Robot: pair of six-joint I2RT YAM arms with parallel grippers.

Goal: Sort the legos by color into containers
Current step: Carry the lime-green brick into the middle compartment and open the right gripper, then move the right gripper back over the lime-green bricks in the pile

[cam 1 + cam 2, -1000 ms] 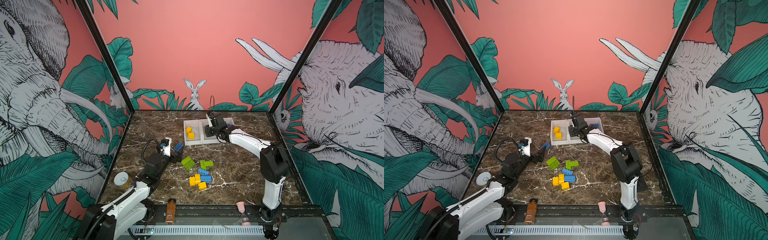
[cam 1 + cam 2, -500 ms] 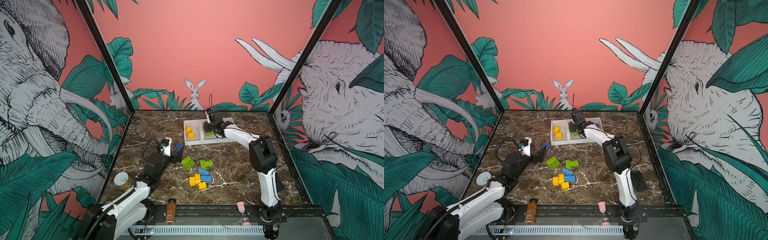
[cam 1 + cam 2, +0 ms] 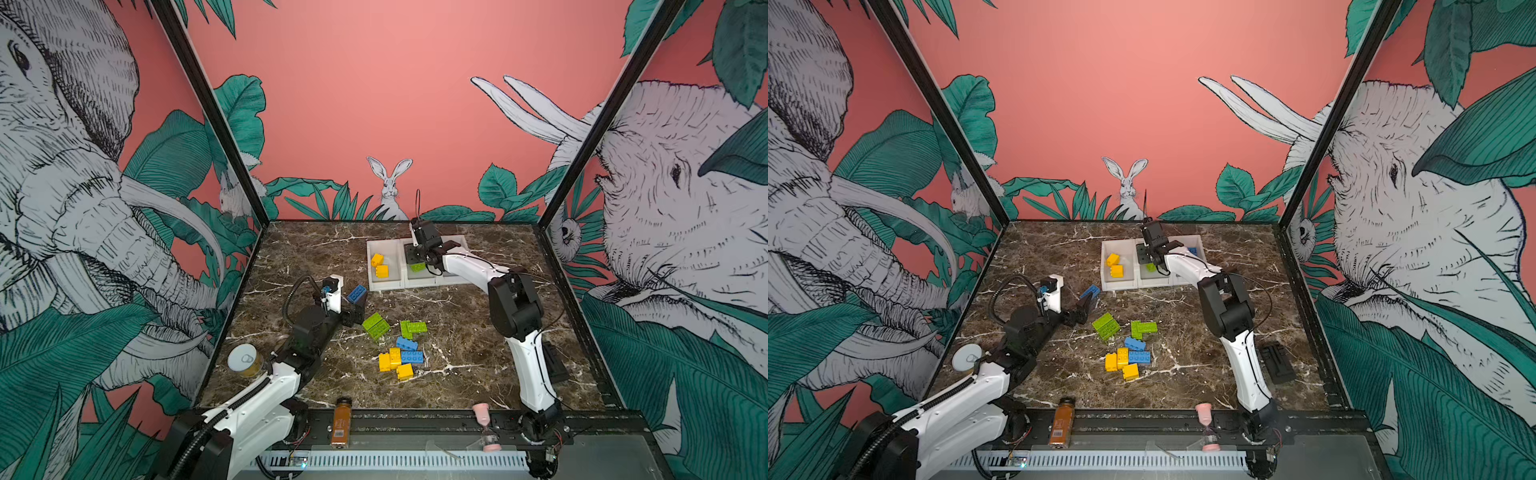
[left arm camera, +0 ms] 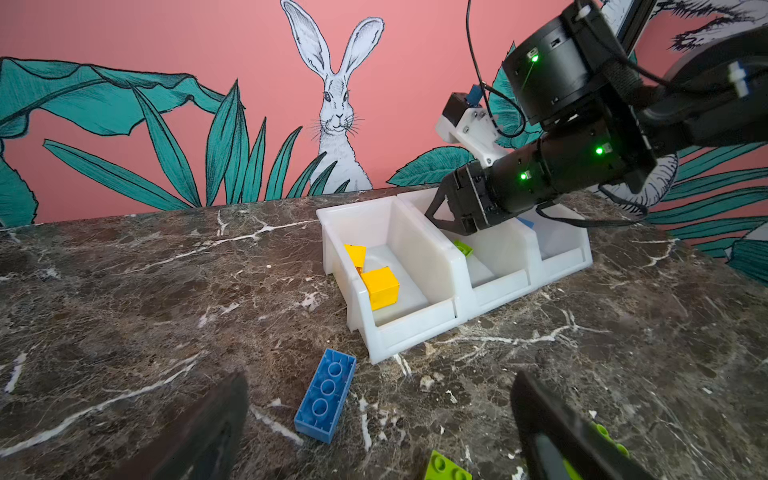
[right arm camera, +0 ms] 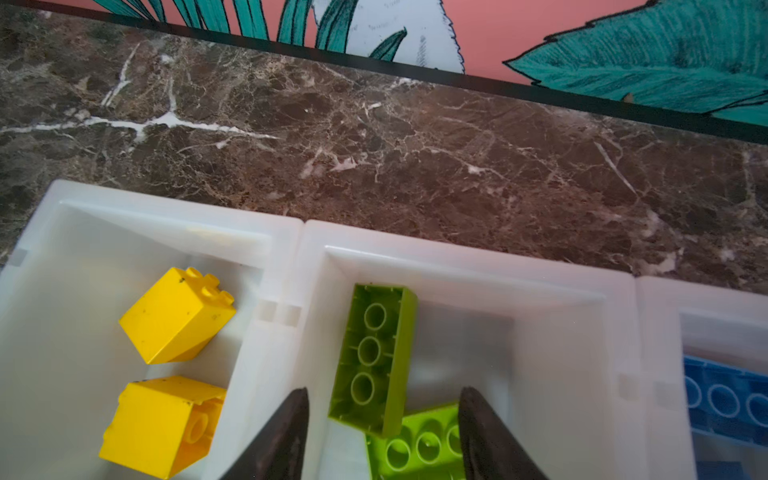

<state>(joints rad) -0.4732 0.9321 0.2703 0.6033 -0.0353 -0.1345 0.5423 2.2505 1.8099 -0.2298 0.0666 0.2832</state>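
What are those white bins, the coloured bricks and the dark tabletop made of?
The bins look like moulded plastic: milky, slightly translucent walls. The bricks look like hard, glossy plastic with crisp studs. The tabletop looks like polished brown marble with white veins, possibly a printed laminate.

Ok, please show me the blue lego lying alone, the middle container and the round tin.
blue lego lying alone (image 4: pixel 326 397): left wrist view, on its hollow underside.
middle container (image 5: pixel 457 259): right wrist view, on its white rim.
round tin (image 3: pixel 245 358): in a top view, on its lid.
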